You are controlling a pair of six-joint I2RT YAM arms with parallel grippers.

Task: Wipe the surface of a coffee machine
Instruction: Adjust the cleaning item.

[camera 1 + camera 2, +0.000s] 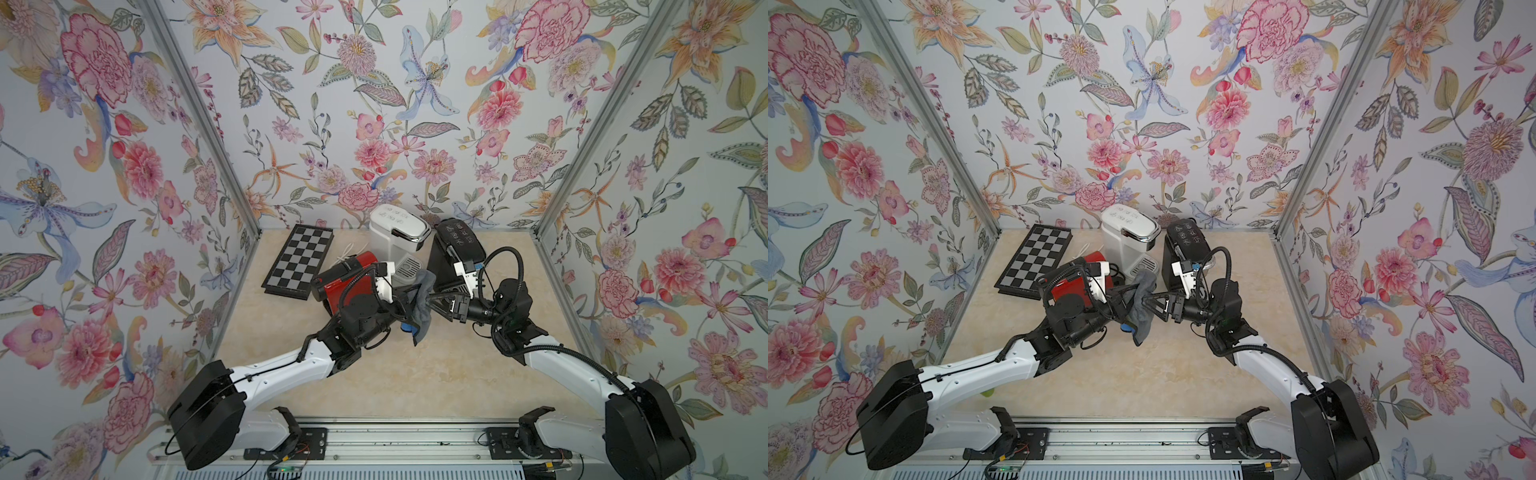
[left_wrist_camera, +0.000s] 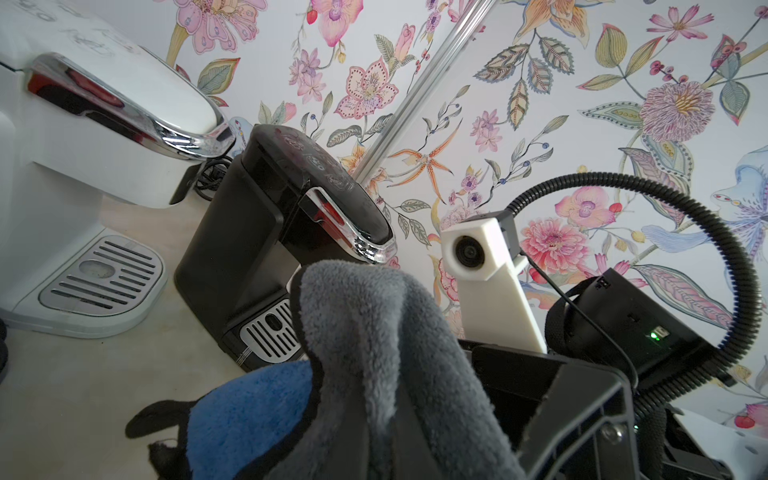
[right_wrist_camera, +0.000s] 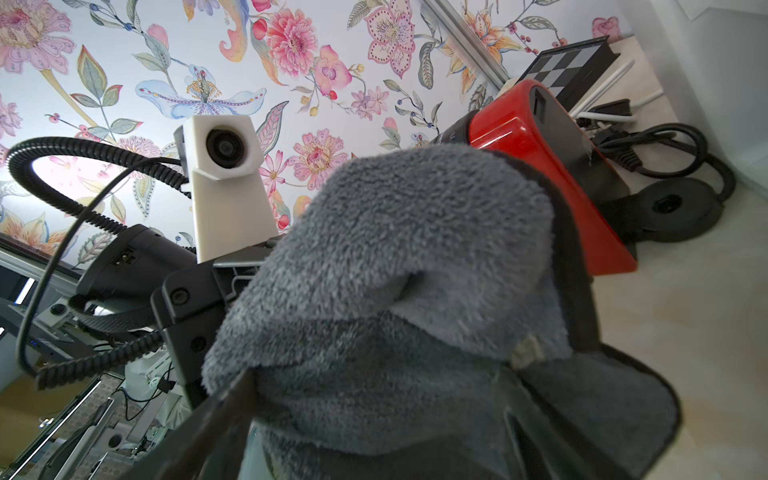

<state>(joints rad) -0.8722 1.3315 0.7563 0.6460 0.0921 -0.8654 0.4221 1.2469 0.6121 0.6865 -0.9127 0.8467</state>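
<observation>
Now the left jaws clamp the cloth (image 1: 420,297), which hangs with its long axis downward; the right jaws straddle it, apart. Behind the cloth stands the white machine (image 1: 399,232); the black machine (image 1: 457,245) is nearer the right arm, the red machine (image 1: 349,278) nearer the left.

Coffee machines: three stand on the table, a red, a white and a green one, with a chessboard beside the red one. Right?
No: the third is black, not green. Both top views show the red machine, white machine and black machine, with the chessboard beside the red one.
</observation>
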